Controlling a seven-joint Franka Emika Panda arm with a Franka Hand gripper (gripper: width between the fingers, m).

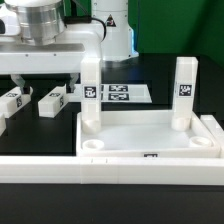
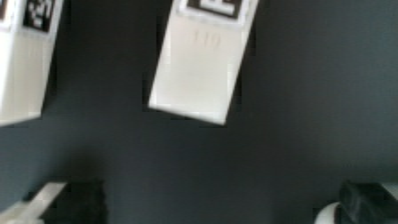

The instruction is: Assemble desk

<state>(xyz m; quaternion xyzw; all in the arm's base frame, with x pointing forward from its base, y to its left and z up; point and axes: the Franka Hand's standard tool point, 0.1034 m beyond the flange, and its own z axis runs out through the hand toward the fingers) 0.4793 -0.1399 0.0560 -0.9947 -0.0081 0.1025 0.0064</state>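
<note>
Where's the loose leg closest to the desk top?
The loose leg lies flat on the table at the exterior view's left, between the other loose leg and the nearer upright leg standing in the desk top.

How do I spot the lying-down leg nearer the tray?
Find the big white desk top in front. On the black table toward the exterior view's left of it, two legs lie flat. Yours is the loose leg closer to the desk top; the other leg lies at the picture's edge.
</note>
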